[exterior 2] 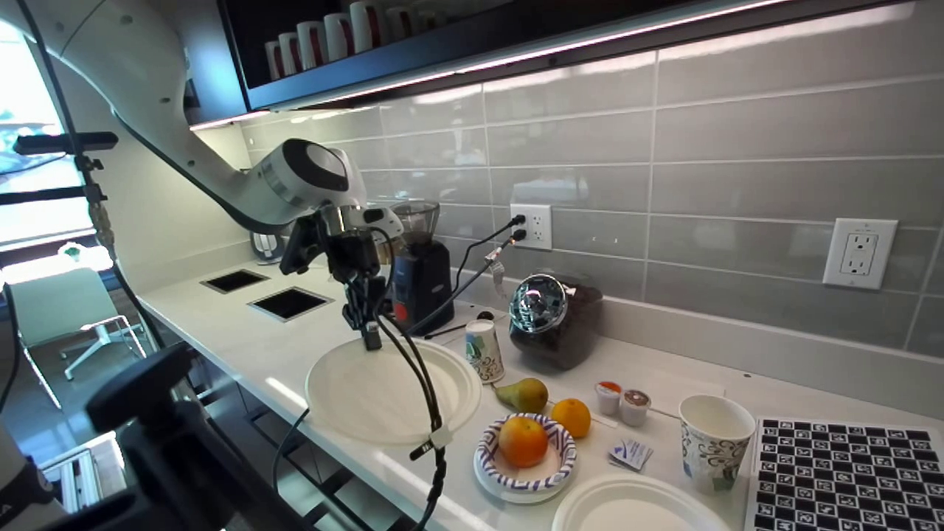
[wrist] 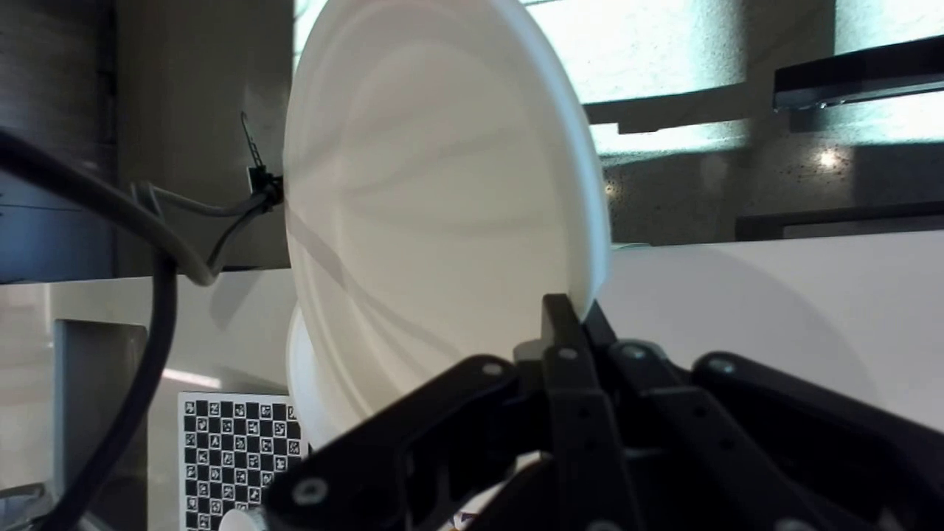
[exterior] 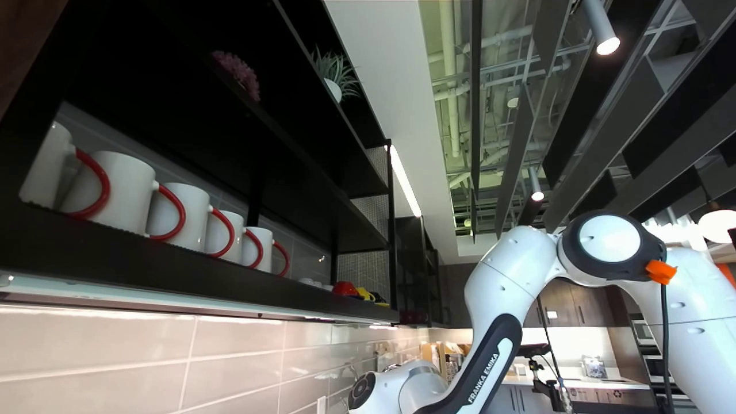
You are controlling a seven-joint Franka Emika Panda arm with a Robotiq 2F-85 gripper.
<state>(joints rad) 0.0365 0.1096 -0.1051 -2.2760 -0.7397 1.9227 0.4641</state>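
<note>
My gripper (exterior 2: 372, 341) is shut on the rim of a large off-white plate (exterior 2: 376, 394). Up close in the wrist view, the rim is pinched between the two black fingertips of the gripper (wrist: 582, 313), and the plate (wrist: 442, 184) fills the upper middle. It appears tilted and raised off the counter, casting a shadow there. Black cables from the wrist hang in front of it. Beside the plate are a patterned paper cup (exterior 2: 483, 352) and a green pear (exterior 2: 525, 395). The exterior view of the upper shelf shows the arm (exterior: 489, 356), but the gripper is out of its frame.
Right of the plate lie an orange (exterior 2: 571, 418), a patterned bowl (exterior 2: 487, 464) holding an orange fruit, a white plate (exterior 2: 582, 509), a larger cup (exterior 2: 715, 442) and a checkered board (exterior 2: 848, 472). Behind stand a jar (exterior 2: 564, 324) and a grinder (exterior 2: 420, 280). Mugs (exterior: 123, 190) line a shelf.
</note>
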